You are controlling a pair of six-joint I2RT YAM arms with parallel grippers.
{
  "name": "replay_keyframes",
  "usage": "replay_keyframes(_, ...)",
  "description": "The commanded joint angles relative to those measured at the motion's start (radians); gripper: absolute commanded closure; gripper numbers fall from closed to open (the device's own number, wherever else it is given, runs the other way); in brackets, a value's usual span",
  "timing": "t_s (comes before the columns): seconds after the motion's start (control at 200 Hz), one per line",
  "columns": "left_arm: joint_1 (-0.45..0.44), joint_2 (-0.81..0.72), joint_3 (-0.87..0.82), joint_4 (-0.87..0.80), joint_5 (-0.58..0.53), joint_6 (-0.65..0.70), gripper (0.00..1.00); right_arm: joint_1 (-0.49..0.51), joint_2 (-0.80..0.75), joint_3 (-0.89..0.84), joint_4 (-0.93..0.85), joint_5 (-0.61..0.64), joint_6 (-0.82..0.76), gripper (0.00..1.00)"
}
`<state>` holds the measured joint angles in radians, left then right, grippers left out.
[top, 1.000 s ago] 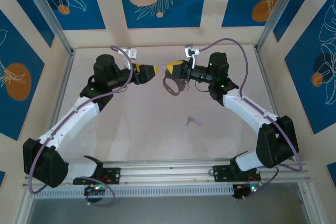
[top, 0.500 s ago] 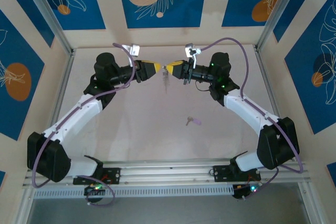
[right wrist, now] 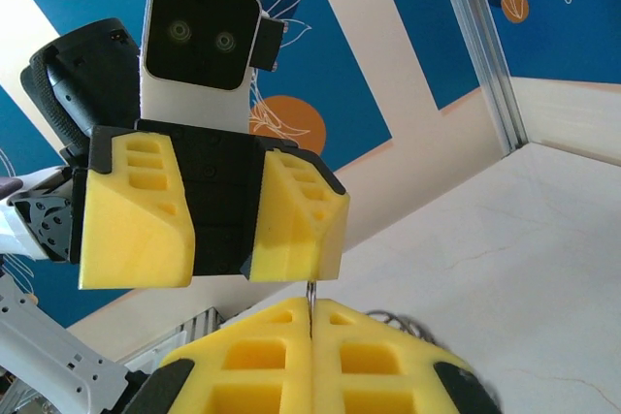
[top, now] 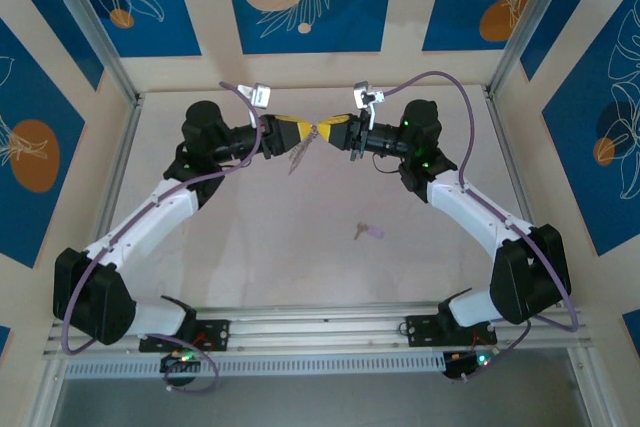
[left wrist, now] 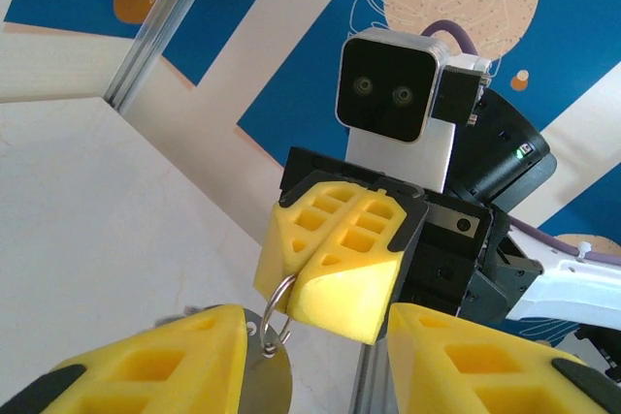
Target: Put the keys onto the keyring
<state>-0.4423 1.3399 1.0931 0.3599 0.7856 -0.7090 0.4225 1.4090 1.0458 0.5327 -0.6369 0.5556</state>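
My right gripper is shut on the thin wire of the keyring, which shows just above its yellow pads. The rest of the keyring hangs below the two grippers, a silvery loop with a toothed fringe and a flat metal tag. My left gripper faces the right one, open, with its fingers straddling the right gripper's tips. The small key, with a lilac head, lies flat on the table nearer the arm bases.
The pale table is ringed by a metal frame with posts at the back corners and blue-patterned walls. Both grippers meet in the air near the back middle. Purple cables loop above the right arm.
The left gripper has moved right until its open fingers reach the right gripper's tips. The hanging keyring has turned edge-on and swung left, under the left gripper.
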Motion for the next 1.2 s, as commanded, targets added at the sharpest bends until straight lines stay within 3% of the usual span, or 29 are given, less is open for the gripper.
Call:
replay_keyframes(0.0,-0.012,0.012,-0.006,0.045,0.021,-0.007,0.58,0.001,-0.04,-0.001,0.04,-0.013,0.016,1.0)
replay_keyframes(0.645,-0.041,0.035,-0.001,0.086,0.038,-0.013,0.7,0.001,-0.046,-0.01,0.043,-0.01,0.027,1.0)
replay_keyframes(1.195,-0.062,0.056,0.005,0.133,0.063,-0.008,0.95,0.002,-0.042,-0.01,0.03,-0.012,0.022,1.0)
